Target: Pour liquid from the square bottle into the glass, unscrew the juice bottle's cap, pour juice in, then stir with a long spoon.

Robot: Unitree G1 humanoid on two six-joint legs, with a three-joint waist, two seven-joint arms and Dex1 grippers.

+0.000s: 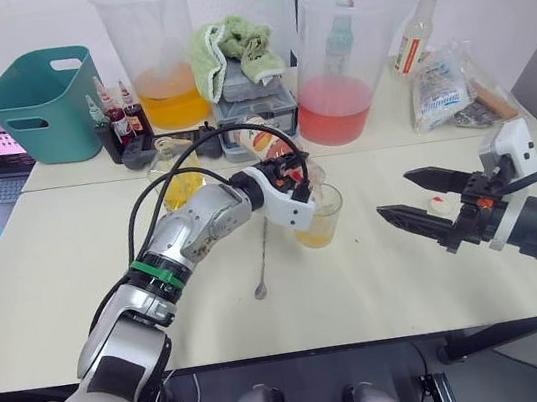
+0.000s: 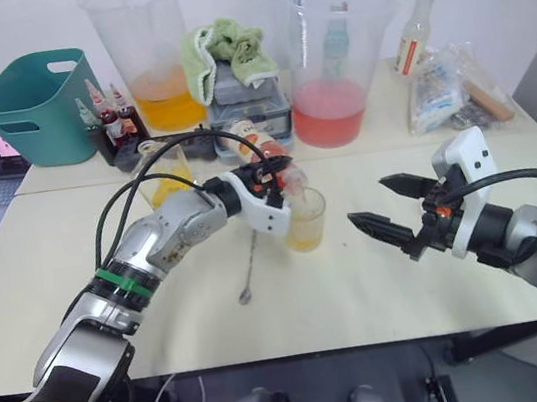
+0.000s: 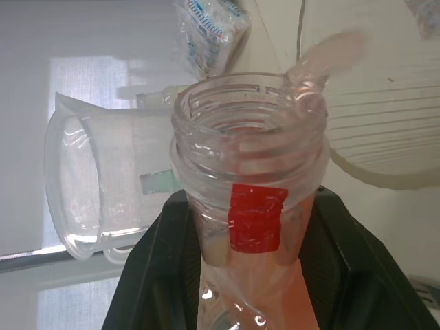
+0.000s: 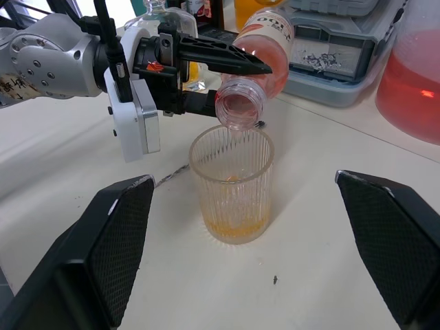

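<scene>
My left gripper [image 1: 296, 179] is shut on the uncapped juice bottle [image 4: 265, 38], which holds pink liquid. The bottle is tipped, its open mouth [image 3: 247, 117] just above the rim of the ribbed glass [image 1: 320, 219]. A little orange-yellow liquid lies in the glass [image 4: 232, 185]. The long spoon [image 1: 260, 258] lies flat on the table, left of the glass. Behind my left arm stands the square bottle [image 1: 181, 179] with orange liquid. My right gripper [image 1: 394, 193] hovers open to the right of the glass, holding nothing.
Along the back stand a teal basket [image 1: 37, 104], a pitcher of orange liquid [image 1: 154, 56], a green towel [image 1: 235, 44] on a grey box, a pitcher of pink liquid [image 1: 336, 59], small dropper bottles [image 1: 114, 113] and plastic bags [image 1: 443, 84]. A small white-red piece [image 1: 437, 201] lies by my right fingers.
</scene>
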